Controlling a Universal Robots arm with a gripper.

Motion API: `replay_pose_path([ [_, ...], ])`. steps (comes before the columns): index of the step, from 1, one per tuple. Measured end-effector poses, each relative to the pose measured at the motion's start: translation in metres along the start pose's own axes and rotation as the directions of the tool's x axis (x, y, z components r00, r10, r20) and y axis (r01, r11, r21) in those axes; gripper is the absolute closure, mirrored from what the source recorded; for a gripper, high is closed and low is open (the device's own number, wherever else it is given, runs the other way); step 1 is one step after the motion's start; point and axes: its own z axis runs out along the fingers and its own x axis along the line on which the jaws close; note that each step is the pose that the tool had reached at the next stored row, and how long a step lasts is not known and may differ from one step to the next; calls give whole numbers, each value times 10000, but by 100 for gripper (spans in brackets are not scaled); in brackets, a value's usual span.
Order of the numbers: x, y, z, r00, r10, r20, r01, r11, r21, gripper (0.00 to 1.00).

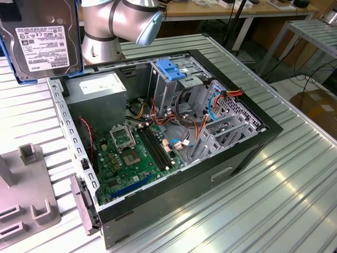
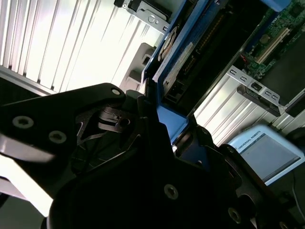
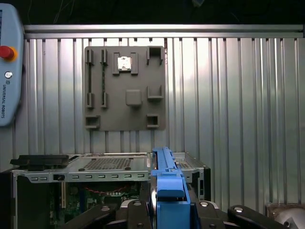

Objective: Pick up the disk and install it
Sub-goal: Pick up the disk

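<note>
The disk, a silver-grey drive with a white label and a blue bracket, hangs in the air at the exterior view's upper left, beyond the back left corner of the open computer case. In both wrist views my gripper is shut on the disk, its black fingers pressing the blue bracket from both sides. The second wrist view shows the disk edge-on, sticking out past my gripper. The upright drive cage with a blue handle stands inside the case.
A grey power supply box and the green motherboard with loose cables lie in the case. A grey fixture plate rests on the ribbed metal table beside the case. A teach pendant lies further off.
</note>
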Motion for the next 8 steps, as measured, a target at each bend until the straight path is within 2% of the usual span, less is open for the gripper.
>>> replay_pose_path([
  [8, -4, -172, 0, 10000, 0, 1, 0, 10000, 1, 63],
])
